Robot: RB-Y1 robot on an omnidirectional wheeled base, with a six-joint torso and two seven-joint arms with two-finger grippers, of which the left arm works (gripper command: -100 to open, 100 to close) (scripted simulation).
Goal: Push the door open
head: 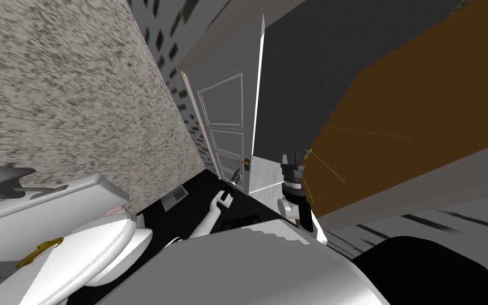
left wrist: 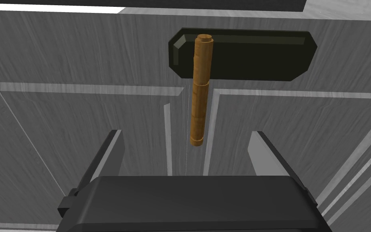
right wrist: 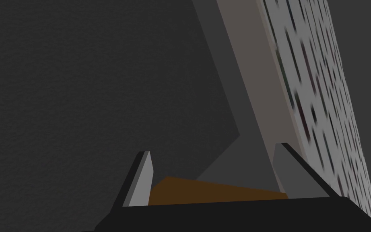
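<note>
Grey panelled door (head: 227,116) stood straight ahead of you, between a speckled wall (head: 68,95) on the L and a dark grey wall on the R. Its brown lever handle (left wrist: 200,92) sat on a dark backplate (left wrist: 253,54) near the door's pale free edge. Your L claw (left wrist: 186,131) pointed at the door face just beside the handle. Its fingers were apart w/ nothing gripped. The lever's free end lined up w/ the gap between the fingertips and touched neither finger. Your R claw (head: 292,157) was raised further R, next to a brown panel (head: 423,122), fingers also apart and empty. A white toilet (head: 105,249) sat near you on the L.
</note>
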